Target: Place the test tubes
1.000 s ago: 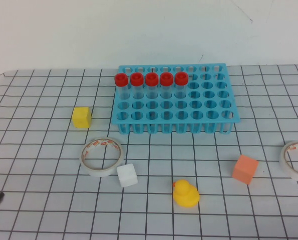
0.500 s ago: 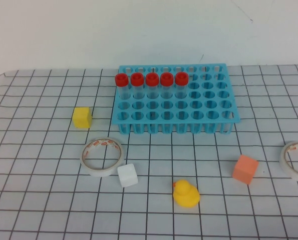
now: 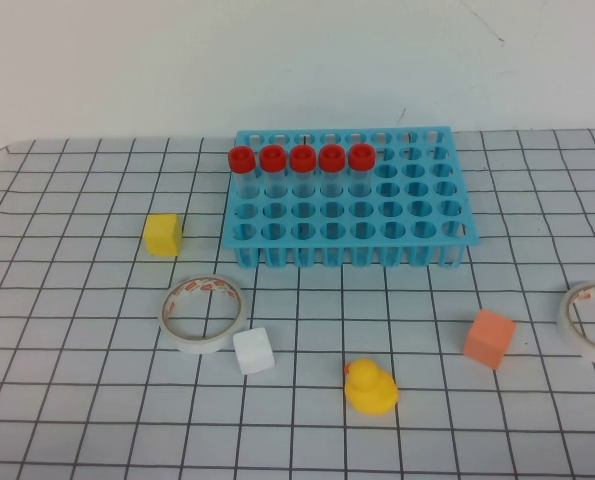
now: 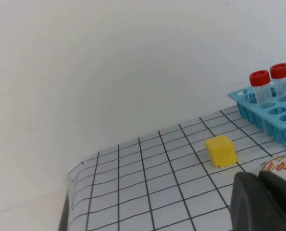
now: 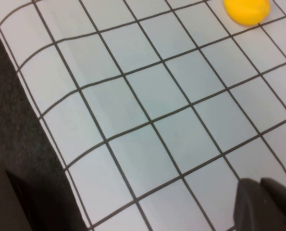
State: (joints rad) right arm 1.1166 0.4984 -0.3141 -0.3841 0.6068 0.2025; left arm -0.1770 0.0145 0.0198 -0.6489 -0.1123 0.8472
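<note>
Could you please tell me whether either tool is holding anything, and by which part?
Nothing is held. The left tool, near the yellow cube, and the right tool, over the grid mat by its edge, are both shut and empty.

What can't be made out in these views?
High view: both arms out of frame; right-hand tape roll cut by the edge; test tubes' bottoms hidden inside the blue rack.
Left wrist view: left gripper, shut, pointing toward the yellow cube, only tips show.
Right wrist view: right gripper, shut, above the mat, tips only; a yellow shape, probably the rubber duck, cut by the edge.
</note>
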